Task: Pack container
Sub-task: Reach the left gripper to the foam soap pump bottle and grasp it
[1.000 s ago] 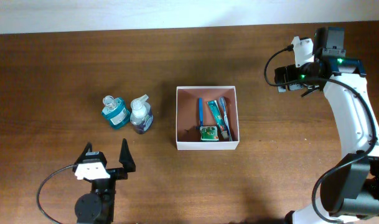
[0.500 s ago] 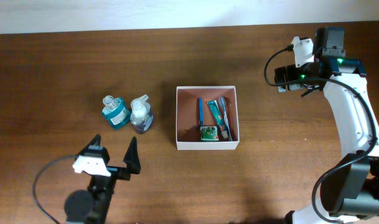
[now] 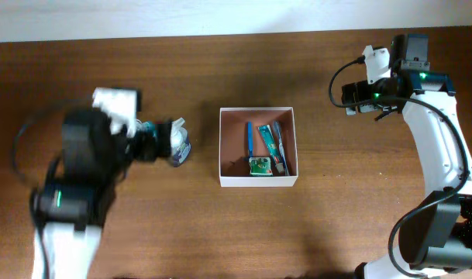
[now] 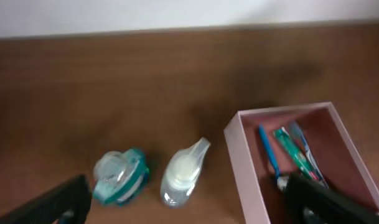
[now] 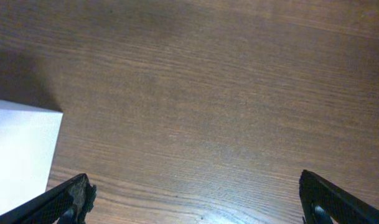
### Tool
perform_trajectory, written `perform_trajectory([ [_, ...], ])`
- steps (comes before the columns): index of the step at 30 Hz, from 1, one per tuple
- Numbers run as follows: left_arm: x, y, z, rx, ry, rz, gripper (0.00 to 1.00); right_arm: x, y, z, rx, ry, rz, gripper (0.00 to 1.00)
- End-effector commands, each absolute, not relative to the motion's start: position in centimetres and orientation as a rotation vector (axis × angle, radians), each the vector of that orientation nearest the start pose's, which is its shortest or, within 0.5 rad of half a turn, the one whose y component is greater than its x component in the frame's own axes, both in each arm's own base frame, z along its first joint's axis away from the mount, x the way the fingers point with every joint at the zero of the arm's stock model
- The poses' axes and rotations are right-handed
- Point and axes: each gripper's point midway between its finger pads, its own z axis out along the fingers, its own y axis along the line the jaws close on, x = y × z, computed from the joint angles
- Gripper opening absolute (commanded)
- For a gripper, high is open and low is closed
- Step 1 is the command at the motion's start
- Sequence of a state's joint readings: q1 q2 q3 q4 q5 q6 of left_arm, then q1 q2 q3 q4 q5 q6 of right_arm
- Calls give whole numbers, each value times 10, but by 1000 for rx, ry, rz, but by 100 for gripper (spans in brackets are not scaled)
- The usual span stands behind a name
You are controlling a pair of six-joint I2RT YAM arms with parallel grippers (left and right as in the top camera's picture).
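Container [image 3: 258, 181] is located at the centre of the table [image 3: 220, 70]. Inside it, a blue toothbrush [image 3: 249, 138], a green toothpaste tube [image 3: 266, 139] and a second toothbrush [image 3: 277, 143] are laid side by side towards the 3 o'clock wall. A small green packet [image 3: 258, 165] is set against the 6 o'clock wall. A teal bottle [image 4: 119, 177] and a clear bottle [image 4: 183, 174] are left outside, at 9 o'clock of the container, just beside each other. Left gripper [image 4: 190, 202] is held wide open above the bottles, nothing gripped. Right gripper [image 5: 195, 199] is held wide open over bare wood at 2 o'clock, nothing gripped.
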State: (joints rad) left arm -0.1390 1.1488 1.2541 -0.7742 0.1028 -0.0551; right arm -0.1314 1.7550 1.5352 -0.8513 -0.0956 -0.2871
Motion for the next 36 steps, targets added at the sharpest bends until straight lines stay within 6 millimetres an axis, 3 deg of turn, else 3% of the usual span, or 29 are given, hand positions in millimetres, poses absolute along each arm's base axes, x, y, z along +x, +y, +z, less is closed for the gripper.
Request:
perform_trajectory([
  [1, 363, -92, 277, 252, 2345, -257, 99, 440, -44, 165, -215, 2618, -18, 98],
  [4, 385, -112, 255, 301, 2413, -271, 99, 440, -44, 165, -215, 2618, -18, 98],
  [7, 394, -118, 229, 315, 2479, -270, 99, 440, -44, 165, -215, 2618, -18, 98],
  [10, 399, -109, 214, 293, 2523, -204, 99, 440, -44, 165, -215, 2618, -18, 98],
  [14, 405, -90, 212, 244, 2523, -65, 99, 440, -44, 165, -215, 2618, -18, 98],
  [31, 389, -93, 166, 283, 2668, -46, 84, 440, -44, 165, -215, 2618, -18, 98],
  [36, 376, -90, 143, 297, 2777, -26, 81, 440, -44, 165, -215, 2618, -18, 98],
])
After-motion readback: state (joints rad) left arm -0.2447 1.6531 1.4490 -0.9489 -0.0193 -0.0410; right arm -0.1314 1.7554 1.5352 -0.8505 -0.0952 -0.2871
